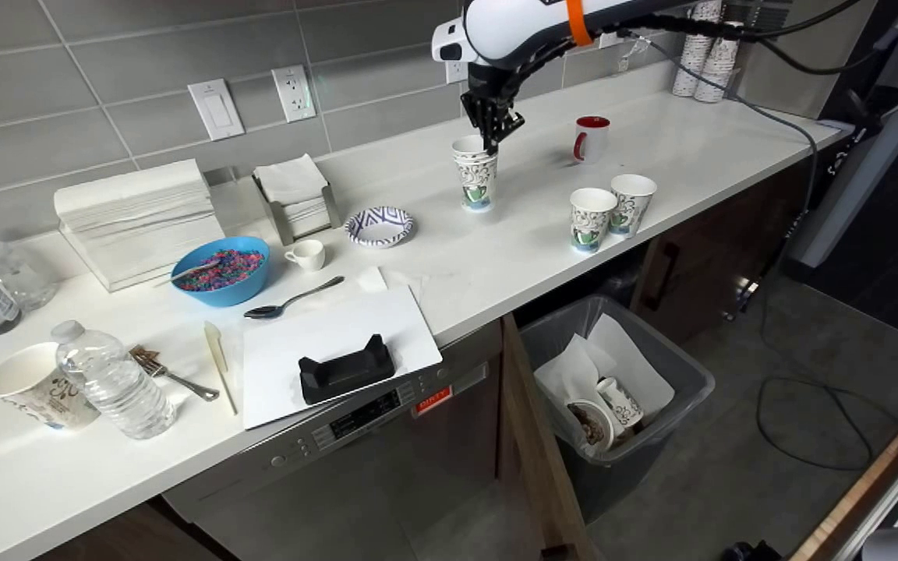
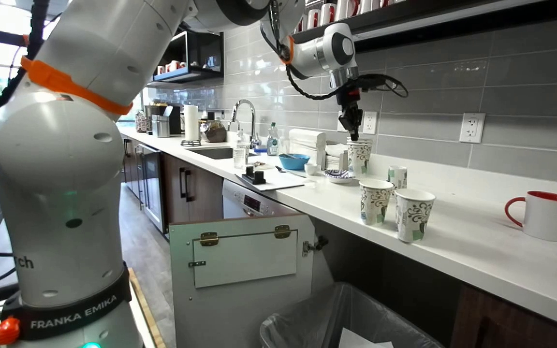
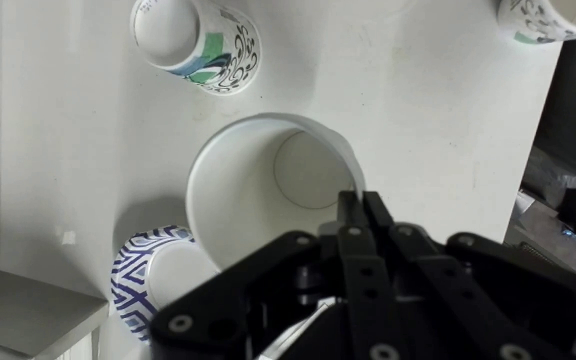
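The cup [image 3: 238, 185] stands in the middle of the wrist view, the pincer [image 3: 361, 198] clamped on the right side of its rim, one finger inside, one outside. In an exterior view it tops a nested stack [image 1: 478, 187], upper middle of the frame.

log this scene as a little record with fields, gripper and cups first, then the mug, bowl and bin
grip: gripper shut, pinching one side of the rim of the nested paper cups
inverted cup: base up on the counter
upright cups: two, near the counter's front edge
mug: white, red inside
bowl: blue-and-white pattern, upright
bin: grey, lined, white paper inside
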You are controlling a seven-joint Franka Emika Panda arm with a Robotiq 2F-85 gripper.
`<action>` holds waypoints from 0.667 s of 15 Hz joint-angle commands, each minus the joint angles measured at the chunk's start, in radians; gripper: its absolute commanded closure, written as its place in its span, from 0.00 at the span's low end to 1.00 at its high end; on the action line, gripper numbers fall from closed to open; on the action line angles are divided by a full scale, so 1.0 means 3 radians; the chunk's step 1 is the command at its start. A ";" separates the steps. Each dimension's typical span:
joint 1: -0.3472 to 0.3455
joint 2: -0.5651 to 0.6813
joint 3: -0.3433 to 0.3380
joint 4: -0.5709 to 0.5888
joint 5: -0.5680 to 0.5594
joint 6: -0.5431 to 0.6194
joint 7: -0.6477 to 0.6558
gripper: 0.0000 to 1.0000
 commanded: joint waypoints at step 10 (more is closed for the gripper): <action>0.0054 -0.0018 -0.0032 -0.0014 0.0001 0.0119 0.0122 0.99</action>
